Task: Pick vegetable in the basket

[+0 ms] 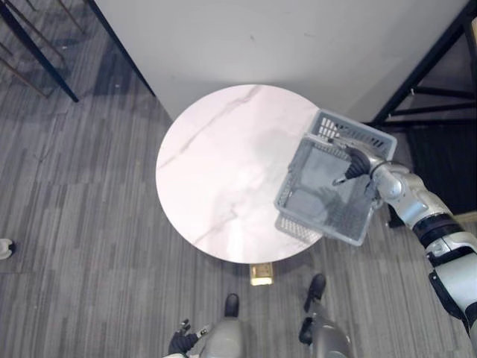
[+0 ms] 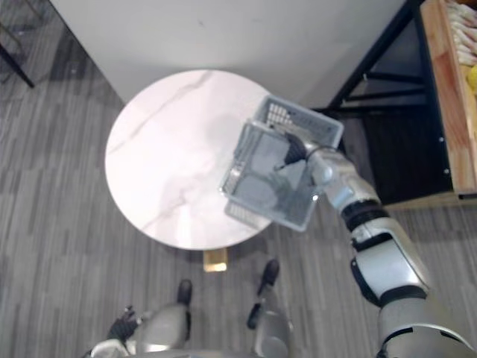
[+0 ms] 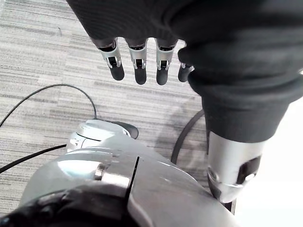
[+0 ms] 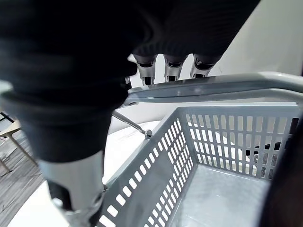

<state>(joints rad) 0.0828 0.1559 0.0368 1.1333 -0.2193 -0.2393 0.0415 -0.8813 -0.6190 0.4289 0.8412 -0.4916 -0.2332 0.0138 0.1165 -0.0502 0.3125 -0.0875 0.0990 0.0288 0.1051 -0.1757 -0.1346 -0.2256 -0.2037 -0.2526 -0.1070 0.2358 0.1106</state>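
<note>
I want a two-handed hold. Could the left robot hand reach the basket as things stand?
Probably yes: the left robot hand hangs open, holding nothing, and nothing stands between it and the basket, where the right robot hand is open at the handle.

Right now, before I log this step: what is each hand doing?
Left hand: open, holding nothing.
Right hand: open at the handle of the grey basket.

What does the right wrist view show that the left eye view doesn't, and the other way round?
Right wrist view: fingers spread open beside the handle, close up. Left eye view: the whole round table, with the basket tilted over its edge. Both: that grey basket by the open right hand, nothing visible in it.
</note>
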